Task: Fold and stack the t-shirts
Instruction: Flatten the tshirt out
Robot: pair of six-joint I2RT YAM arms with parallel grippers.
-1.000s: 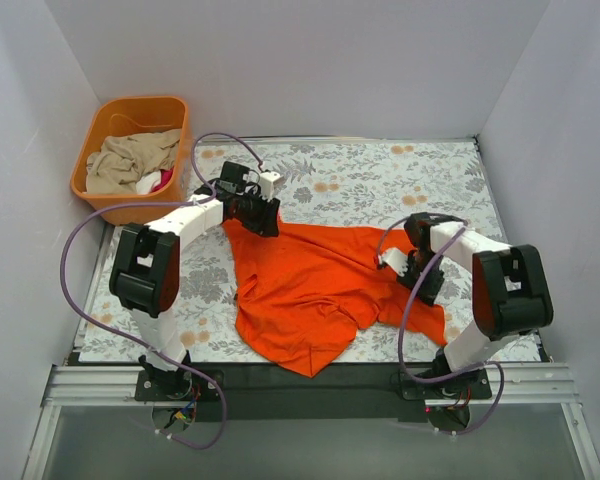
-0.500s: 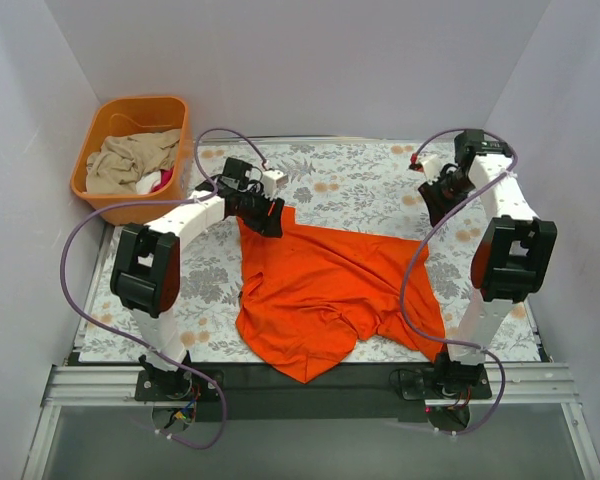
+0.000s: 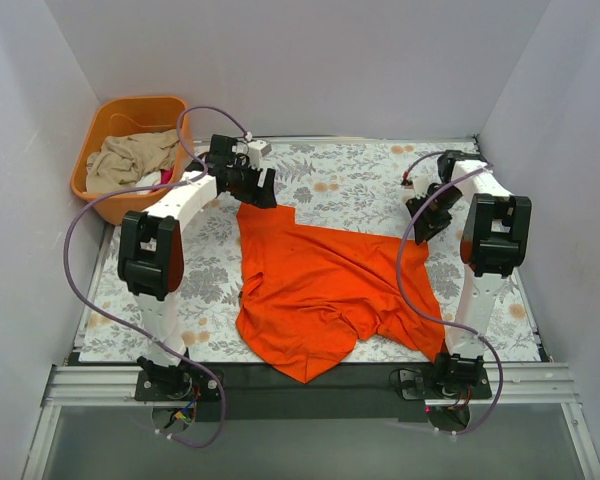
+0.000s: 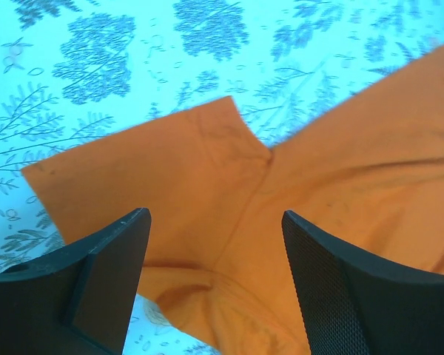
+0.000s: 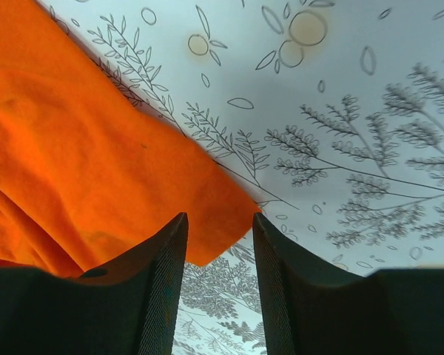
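Since a sec ago both arms let go & pulled back toward far side; orange t-shirt point(image 3: 325, 285) lies spread mid-tablecloth point(image 3: 360, 185), creased, unfolded. Left gripper point(image 4: 214, 222) jaws wide, empty; right gripper point(image 5: 220, 222) narrower gap, empty. No stack yet; beige cloth point(image 3: 130, 160) waits in tub point(image 3: 140, 101).

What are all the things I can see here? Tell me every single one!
t-shirt: one, bright orange-red, lying rumpled on the middle of the tablecloth
tablecloth: one, white with grey and orange flowers, covering the table
tub: one, orange, far left corner
beige cloth: one heap, beige, inside the tub
pink cloth: one small bit, pink-red, in the tub beside the beige heap
cables: two, purple, looping along the arms
left arm: one, white and black, left side
right arm: one, white and black, right side
left gripper: one, black, open, over the shirt's far left corner
right gripper: one, black, open, over the shirt's far right corner
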